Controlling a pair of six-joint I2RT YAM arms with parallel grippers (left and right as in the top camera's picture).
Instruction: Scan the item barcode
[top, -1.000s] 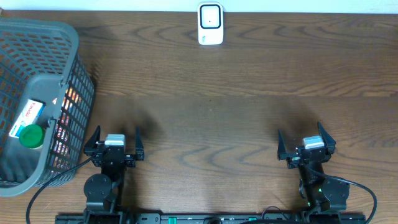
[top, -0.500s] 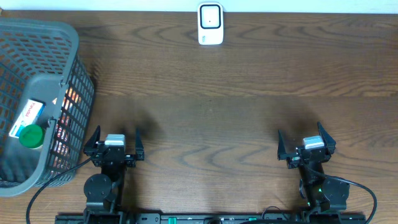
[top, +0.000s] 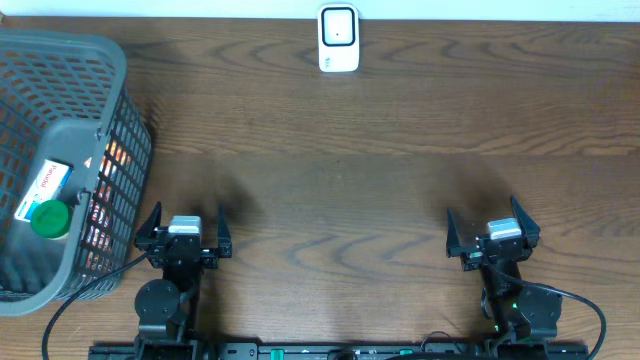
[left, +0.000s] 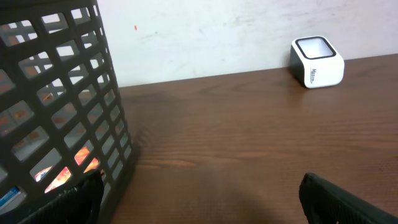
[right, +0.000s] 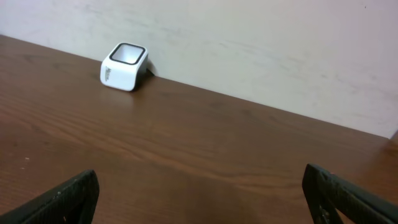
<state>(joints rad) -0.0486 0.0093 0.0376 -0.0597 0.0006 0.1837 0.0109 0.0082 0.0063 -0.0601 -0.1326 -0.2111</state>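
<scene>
A white barcode scanner (top: 338, 38) stands at the table's far edge, and shows in the left wrist view (left: 317, 61) and the right wrist view (right: 124, 66). Items lie in the grey mesh basket (top: 120, 110) at the left: a green-capped one (top: 50, 218), a white packet (top: 44, 184) and orange packaging (left: 81, 163) behind the mesh. My left gripper (top: 186, 216) hovers open near the front edge, just right of the basket, with nothing between its fingers (left: 202, 199). My right gripper (top: 483, 212) is also open and empty (right: 202, 193), at the front right.
The basket wall (left: 56, 93) stands close to my left gripper's left finger. A pale wall runs behind the table's far edge. Bare brown wood lies between the grippers and the scanner.
</scene>
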